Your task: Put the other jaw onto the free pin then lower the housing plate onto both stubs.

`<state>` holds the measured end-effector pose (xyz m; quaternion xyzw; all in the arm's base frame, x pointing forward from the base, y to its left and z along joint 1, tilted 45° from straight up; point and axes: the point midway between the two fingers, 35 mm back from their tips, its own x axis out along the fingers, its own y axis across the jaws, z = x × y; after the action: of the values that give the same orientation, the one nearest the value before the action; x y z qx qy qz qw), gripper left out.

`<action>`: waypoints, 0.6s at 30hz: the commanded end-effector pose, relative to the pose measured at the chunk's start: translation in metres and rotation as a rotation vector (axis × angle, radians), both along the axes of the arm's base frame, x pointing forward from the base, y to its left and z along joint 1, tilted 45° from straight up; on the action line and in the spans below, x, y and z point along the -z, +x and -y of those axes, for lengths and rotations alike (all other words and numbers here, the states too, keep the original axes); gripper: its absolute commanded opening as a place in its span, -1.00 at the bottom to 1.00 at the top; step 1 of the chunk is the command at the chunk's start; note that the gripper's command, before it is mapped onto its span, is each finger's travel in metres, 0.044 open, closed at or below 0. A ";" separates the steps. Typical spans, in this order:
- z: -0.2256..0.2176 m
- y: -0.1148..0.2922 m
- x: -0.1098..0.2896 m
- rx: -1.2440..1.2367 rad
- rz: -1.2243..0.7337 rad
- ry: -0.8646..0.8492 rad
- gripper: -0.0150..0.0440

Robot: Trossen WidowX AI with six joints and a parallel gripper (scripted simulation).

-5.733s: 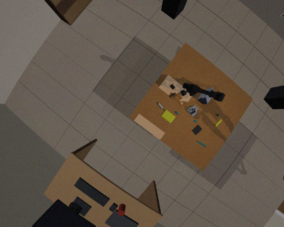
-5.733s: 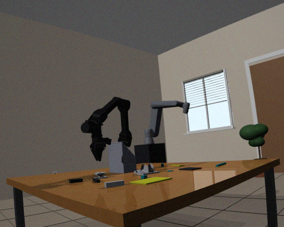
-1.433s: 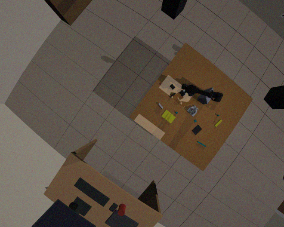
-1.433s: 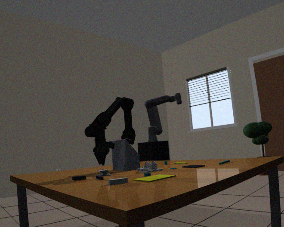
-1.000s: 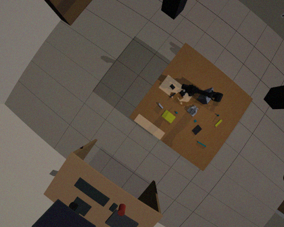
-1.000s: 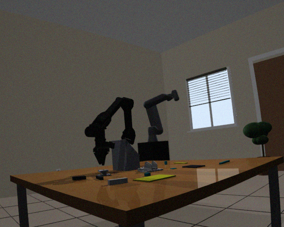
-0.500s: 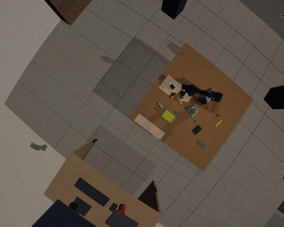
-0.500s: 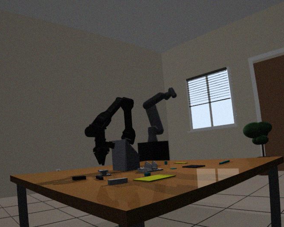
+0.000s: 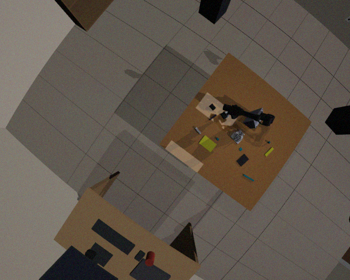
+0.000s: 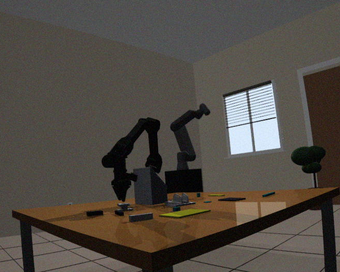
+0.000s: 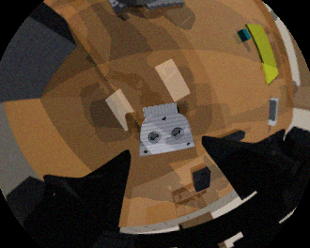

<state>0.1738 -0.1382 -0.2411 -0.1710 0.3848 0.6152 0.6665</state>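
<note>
The grey housing plate (image 11: 164, 128) (image 10: 123, 204), with two round holes and a ribbed block at one end, lies under my gripper, apart from the base. In the exterior view its top appears a little above the table. My gripper (image 11: 166, 147) (image 10: 122, 200) is open and empty, pointing down above the plate, fingertips to either side of it in the wrist view. The grey base assembly (image 9: 237, 136) (image 10: 180, 202) (image 11: 165, 4) stands on the table in front of the pedestal, with two upright grey pieces on it. Its pins and whether the teeth mesh are too small to tell.
The grey pedestal (image 10: 149, 185) stands behind the plate. A black block (image 9: 211, 106) (image 10: 94, 213), a grey bar (image 9: 198, 130) (image 10: 140, 217) (image 11: 273, 112), a yellow-green panel (image 9: 207, 143) (image 10: 185, 213) (image 11: 264, 49), a dark slab (image 9: 242, 159) (image 10: 231, 199) and small teal pieces lie around.
</note>
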 end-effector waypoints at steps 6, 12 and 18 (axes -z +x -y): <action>-0.010 0.001 0.010 0.007 0.003 0.002 1.00; -0.017 0.001 0.017 0.008 0.004 0.003 1.00; -0.024 0.001 0.024 0.009 0.005 0.003 1.00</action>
<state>0.1741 -0.1181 -0.2625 -0.1714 0.3836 0.6142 0.6680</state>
